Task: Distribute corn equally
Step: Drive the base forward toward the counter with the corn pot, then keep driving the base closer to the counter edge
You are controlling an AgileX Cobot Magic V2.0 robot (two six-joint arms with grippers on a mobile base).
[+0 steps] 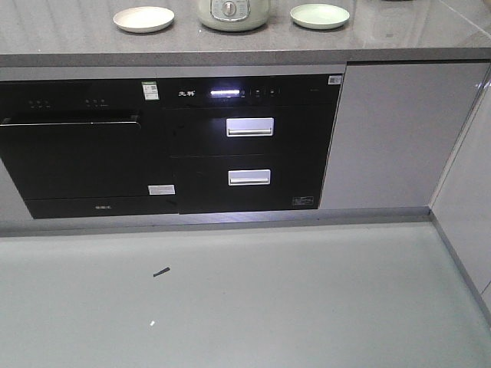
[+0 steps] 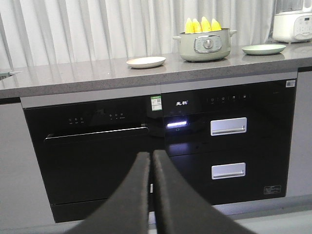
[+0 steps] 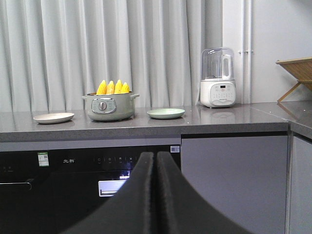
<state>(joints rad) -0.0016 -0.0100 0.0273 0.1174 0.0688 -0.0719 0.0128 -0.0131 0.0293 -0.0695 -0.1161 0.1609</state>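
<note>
Several yellow corn (image 2: 203, 25) cobs stand upright, tips up, in a pale green electric pot (image 2: 204, 45) on the grey countertop; in the right wrist view the corn (image 3: 113, 87) rises from the same pot (image 3: 110, 107). A cream plate (image 2: 146, 62) lies left of the pot and a light green plate (image 2: 263, 48) right of it. My left gripper (image 2: 151, 155) is shut and empty, facing the black oven, just above counter height. My right gripper (image 3: 156, 155) is also shut and empty, in front of the cabinets. The front view shows only the pot's base (image 1: 234, 13) and no grippers.
A white blender (image 3: 218, 79) stands on the counter right of the green plate (image 3: 165, 113). Black built-in appliances with silver drawer handles (image 1: 249, 127) fill the cabinet front. A wooden rack (image 3: 297, 73) sits at far right. A small dark scrap (image 1: 161, 271) lies on the floor.
</note>
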